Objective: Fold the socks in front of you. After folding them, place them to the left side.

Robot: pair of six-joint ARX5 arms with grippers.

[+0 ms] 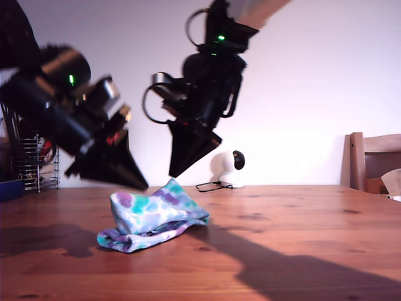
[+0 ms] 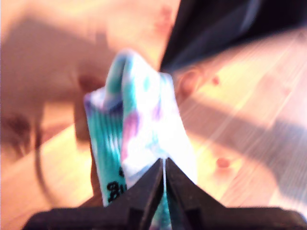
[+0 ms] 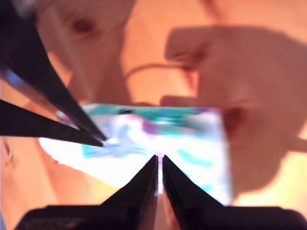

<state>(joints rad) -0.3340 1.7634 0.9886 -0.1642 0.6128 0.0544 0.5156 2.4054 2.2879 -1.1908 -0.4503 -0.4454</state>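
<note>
Behind socks [image 1: 153, 213], exterior-only, white camera [image 1: 230, 166]

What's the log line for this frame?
folding | my first tool: shut on sock | my second tool: shut, over sock | sock: bunched on table

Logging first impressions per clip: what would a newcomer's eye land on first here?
The tie-dye sock, bunched on the wooden table toward the exterior view's left, stands out most. Two black arms loom over it, their pointed tips almost on the fabric, one of them blurred. Up close, my first hand pinches a raised fold of the sock, while my second hand hangs just over it, jaws nearly together.
</note>
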